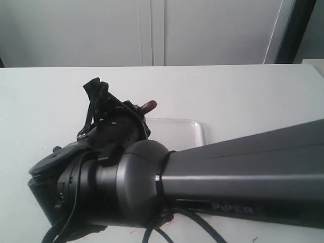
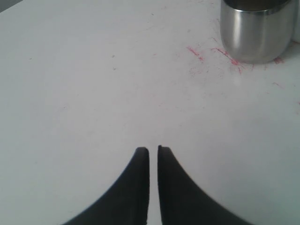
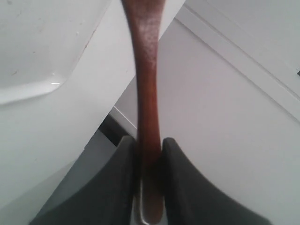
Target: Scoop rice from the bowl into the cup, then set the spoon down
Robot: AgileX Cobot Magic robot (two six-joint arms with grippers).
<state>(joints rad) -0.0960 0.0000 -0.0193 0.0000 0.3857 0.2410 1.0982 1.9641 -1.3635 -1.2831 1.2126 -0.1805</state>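
My right gripper (image 3: 149, 140) is shut on the dark reddish-brown wooden spoon (image 3: 147, 84), its handle pinched between both fingers. In the exterior view only one end of the spoon (image 1: 148, 106) sticks out past the right gripper (image 1: 132, 112), held above the table. The shiny steel cup (image 2: 257, 30) stands on the white table, ahead of and to one side of my left gripper (image 2: 153, 150). That gripper is slightly open with nothing in it, well clear of the cup. The bowl and the rice are out of view. The spoon's round bowl does not show.
The right arm (image 1: 228, 177) fills the front of the exterior view and hides much of the table. A flat white tray (image 1: 188, 132) lies beyond it; its corner (image 3: 37, 56) shows under the spoon. Red scuff marks (image 2: 196, 53) lie beside the cup.
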